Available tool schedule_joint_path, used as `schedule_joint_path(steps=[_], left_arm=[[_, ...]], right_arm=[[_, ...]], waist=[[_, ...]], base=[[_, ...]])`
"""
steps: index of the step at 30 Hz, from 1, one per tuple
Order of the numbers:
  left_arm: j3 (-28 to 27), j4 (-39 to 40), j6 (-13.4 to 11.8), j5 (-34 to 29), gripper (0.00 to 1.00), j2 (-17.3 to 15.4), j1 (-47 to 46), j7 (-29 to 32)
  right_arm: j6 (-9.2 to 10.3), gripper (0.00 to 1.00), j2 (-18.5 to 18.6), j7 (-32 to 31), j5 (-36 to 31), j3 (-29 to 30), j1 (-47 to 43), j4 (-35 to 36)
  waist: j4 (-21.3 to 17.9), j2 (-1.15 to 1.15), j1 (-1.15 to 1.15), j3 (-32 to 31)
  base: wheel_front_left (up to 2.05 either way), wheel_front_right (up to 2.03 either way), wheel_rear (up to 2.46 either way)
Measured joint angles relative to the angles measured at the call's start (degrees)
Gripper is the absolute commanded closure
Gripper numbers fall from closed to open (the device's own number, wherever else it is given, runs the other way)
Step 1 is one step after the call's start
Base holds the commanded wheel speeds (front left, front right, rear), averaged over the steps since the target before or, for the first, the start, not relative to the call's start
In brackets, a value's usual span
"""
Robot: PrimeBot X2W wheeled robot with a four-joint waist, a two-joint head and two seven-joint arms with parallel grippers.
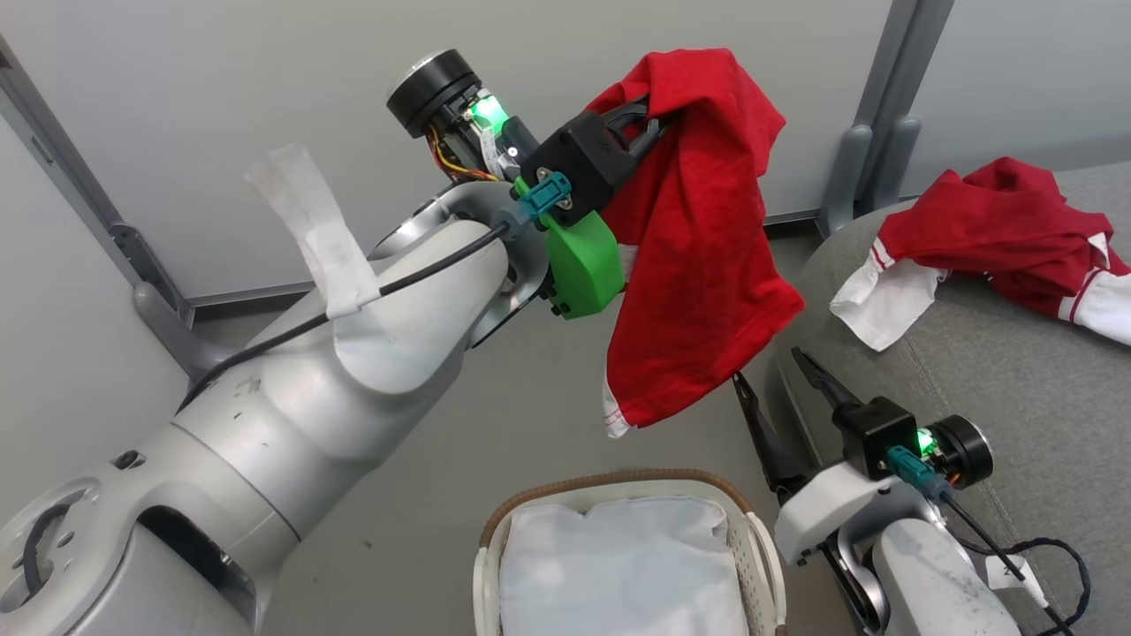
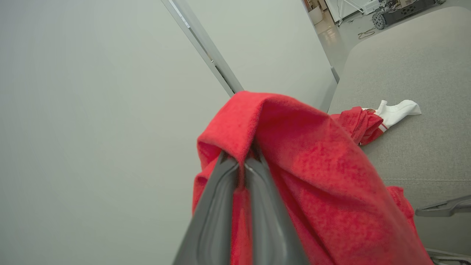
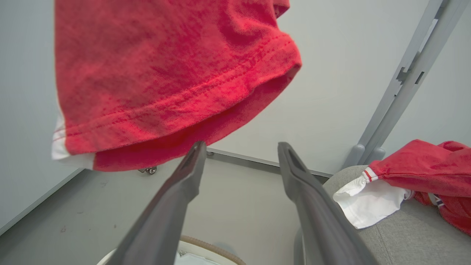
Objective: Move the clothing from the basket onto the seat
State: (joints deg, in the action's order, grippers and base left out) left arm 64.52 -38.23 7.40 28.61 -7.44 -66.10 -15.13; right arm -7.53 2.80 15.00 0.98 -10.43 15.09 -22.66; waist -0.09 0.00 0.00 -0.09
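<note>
Left tool (image 1: 654,119) pinches a red garment (image 1: 707,265) over grey floor (image 1: 530,424); right tool (image 1: 767,364) gapes wide beside the grey seat (image 1: 1016,397).

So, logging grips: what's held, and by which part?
The left gripper pinches the hanging red garment by a bunched fold near its top; the right gripper is open, holding nothing.

The left tool (image 1: 656,113) was clamped on a red garment (image 1: 698,265), which hung free in the air, clear of the basket (image 1: 618,481), with its white-trimmed corner lowest. The basket sat near, at the bottom edge, showing its white liner (image 1: 618,565). To its right the right tool (image 1: 767,367) stood with fingers spread, holding nothing, just beside the grey seat (image 1: 1016,406). A second red-and-white garment (image 1: 998,234) lay crumpled on the seat at the far right.
</note>
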Motion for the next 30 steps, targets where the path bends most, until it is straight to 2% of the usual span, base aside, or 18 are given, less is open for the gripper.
schedule_joint_path(steps=[8, 20, 21, 22, 24, 30], left_arm=[[0.8, 1.7, 0.0, 0.4, 1.00, 0.3, -0.4, 0.0], [1.1, 0.7, 0.0, 2.6, 1.00, -0.3, 1.2, 0.0], [1.2, 0.5, 0.0, 2.8, 1.00, -0.4, 1.5, 0.0], [1.2, 0.3, 0.0, 2.9, 1.00, -0.5, 1.7, 0.0], [1.2, -0.5, 0.0, 3.2, 1.00, -0.6, 2.1, 0.0], [0.6, -1.8, 0.0, 4.0, 1.00, -0.8, 3.8, 0.0]], right_arm=[[0.00, 0.00, 0.0, 0.0, 0.9, -3.1, 4.5, -1.6], [0.00, 0.00, 0.0, 0.0, 1.2, -5.0, 6.0, 5.9], [0.00, 0.21, 0.0, 0.0, 1.3, -5.4, 5.9, 6.4], [0.00, 0.69, 0.0, 0.0, 1.3, -5.7, 5.8, 7.0], [0.00, 1.00, 0.0, 0.0, 1.3, -6.6, 5.7, 8.0], [0.00, 1.00, 0.0, 0.0, 1.1, -6.9, 5.5, 9.9]], waist=[[1.2, 0.00, 0.00, -0.1], [2.0, 0.00, 0.00, -0.5], [1.9, 0.00, 0.00, -0.5], [1.8, 0.00, 0.00, -0.5], [1.6, 0.00, 0.00, -0.5], [1.1, 0.00, 0.00, -0.6]], base=[[0.00, 0.00, 0.00], [0.00, 0.00, 0.00], [0.00, 0.00, 0.00], [0.00, 0.00, 0.00], [0.00, 0.00, 0.00], [0.00, 0.00, 0.00]])
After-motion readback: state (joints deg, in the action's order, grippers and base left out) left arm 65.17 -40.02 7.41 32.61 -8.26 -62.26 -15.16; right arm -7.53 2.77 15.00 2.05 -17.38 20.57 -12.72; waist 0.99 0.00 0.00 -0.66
